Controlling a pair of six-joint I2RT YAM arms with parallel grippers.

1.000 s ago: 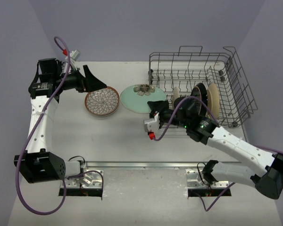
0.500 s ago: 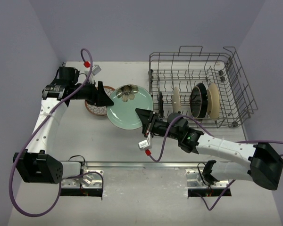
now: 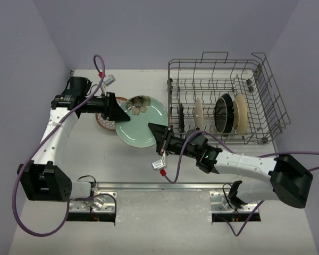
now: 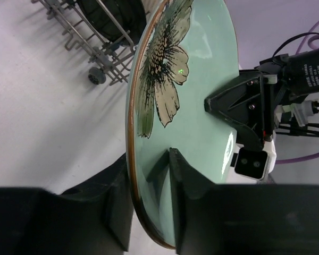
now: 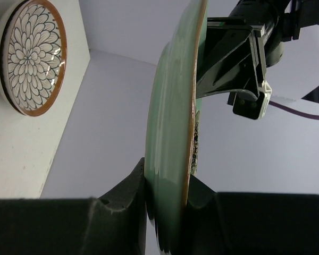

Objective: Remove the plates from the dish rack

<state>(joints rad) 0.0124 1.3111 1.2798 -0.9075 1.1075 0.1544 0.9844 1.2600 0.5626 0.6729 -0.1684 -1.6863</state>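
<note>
Between the two hands hangs a pale green round plate with a flower motif and brown rim, held at a tilt and just left of the grey wire dish rack.

Left hand: jaws drawn in on the plate's near-left edge, one of its black fingers on each face. It has hold of the rim.

Right hand: jaws almost closed, clamped on the opposite edge of the same plate.

The left wrist view shows the flowered face with the right hand pressed on the far rim, and a corner of the rack beyond. The right wrist view shows the plate edge-on with the left hand past its far rim. It also shows a brown-rimmed round plate with a white petal pattern lying flat on the white counter. From above, that plate sits directly under the left hand, half hidden.

Rack contents, right of the right hand, all standing on edge between the tines: a cream plate, a black plate and a tan plate just beside it.
</note>
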